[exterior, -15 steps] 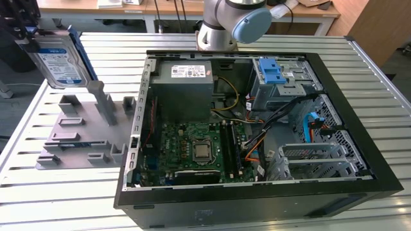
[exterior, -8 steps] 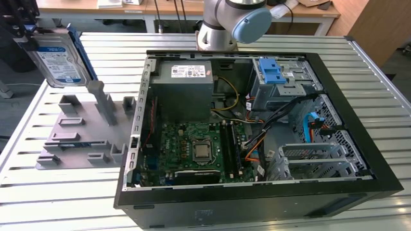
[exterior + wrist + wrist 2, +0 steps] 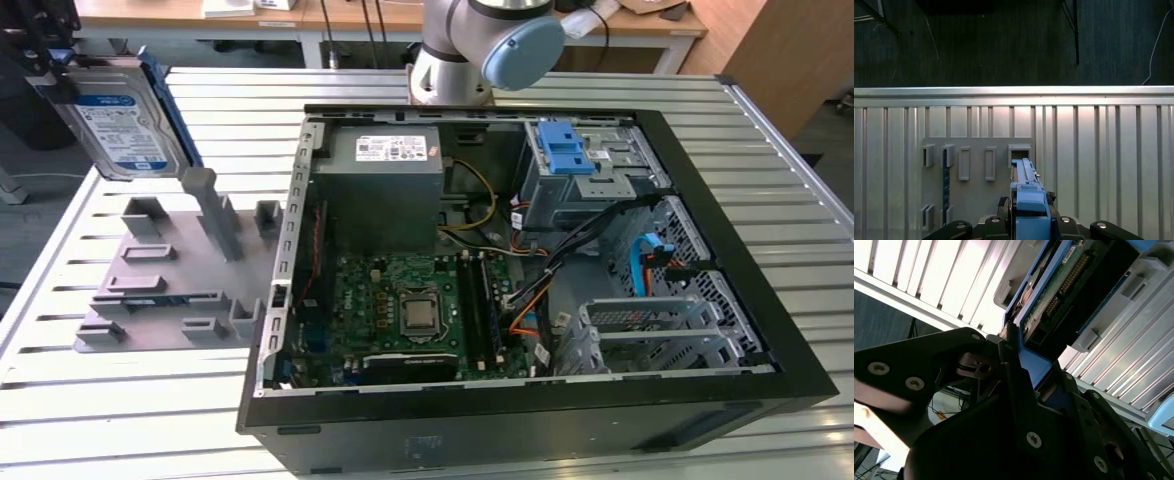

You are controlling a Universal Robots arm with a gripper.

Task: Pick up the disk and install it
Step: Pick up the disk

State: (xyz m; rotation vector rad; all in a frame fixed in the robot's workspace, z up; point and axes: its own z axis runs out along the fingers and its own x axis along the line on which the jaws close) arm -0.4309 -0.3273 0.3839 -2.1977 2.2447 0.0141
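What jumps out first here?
The disk hangs above the grey fixture at the exterior view's left, held by the gripper, jaws shut on it. Toward that view's right, the open computer case lies on the slatted table, motherboard and blue latch exposed.

No print legible. The disk (image 3: 118, 120), far on the exterior view's left, has a white-and-blue label with lettering too small to read. The grey power-supply box (image 3: 380, 195), far inside the computer case (image 3: 534, 440), carries a white sticker, which is also unreadable.
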